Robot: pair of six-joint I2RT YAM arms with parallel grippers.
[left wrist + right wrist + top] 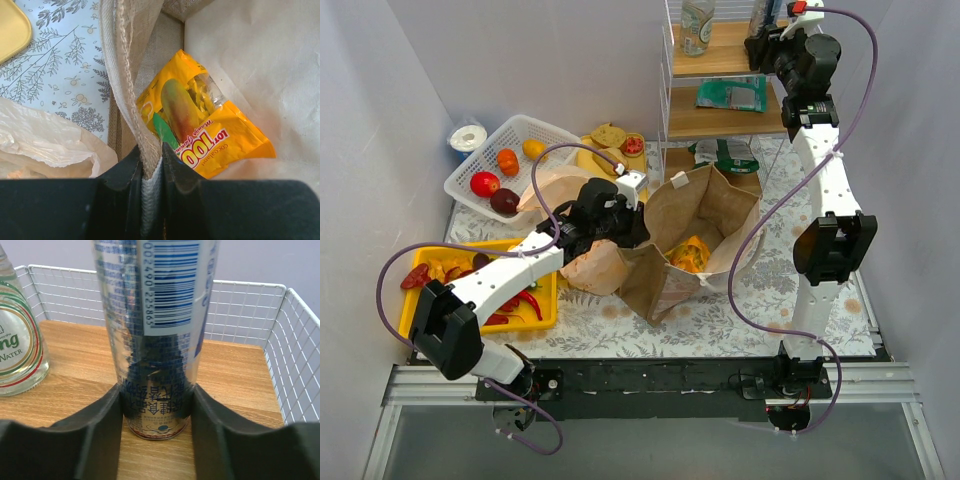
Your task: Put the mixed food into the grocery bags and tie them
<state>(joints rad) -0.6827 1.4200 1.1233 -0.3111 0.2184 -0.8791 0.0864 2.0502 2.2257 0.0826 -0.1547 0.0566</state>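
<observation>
**Can gripped on the top shelf: mind the lift-out**

The metal can (155, 315) stands upright on the wooden shelf (240, 375). Your right gripper (156, 397) has it low down, one finger pressed to each side, so read that claw as closed on the can. The clear bottle (17, 340) stands just beside it on the left, and the wire rail (245, 310) fences the back and the right.

The hold sits near the can's base. A tall, smooth can may tip or pivot in the fingers once you lift, and a sideways swing could knock the bottle or catch the rail. A straight pull up and back towards you looks safest to me.

The drop target is well apart from the shelf. It is the brown cloth bag (705, 215) on the table below, with the orange snack packet (200, 130) lying inside it. A can let go from high up could land hard on that packet or slump the bag wall.

Your left gripper (150, 162) is clamped on the bag's woven rim, propping the mouth open. If that grip slackens, the opening may fold shut. The peach plastic bag (45, 140) lies crumpled just beside it.

The right arm (825, 190) is stretched far forward and up to the shelf, wrist about level. The left arm (500, 275) reaches diagonally across to the bag's left rim.
</observation>
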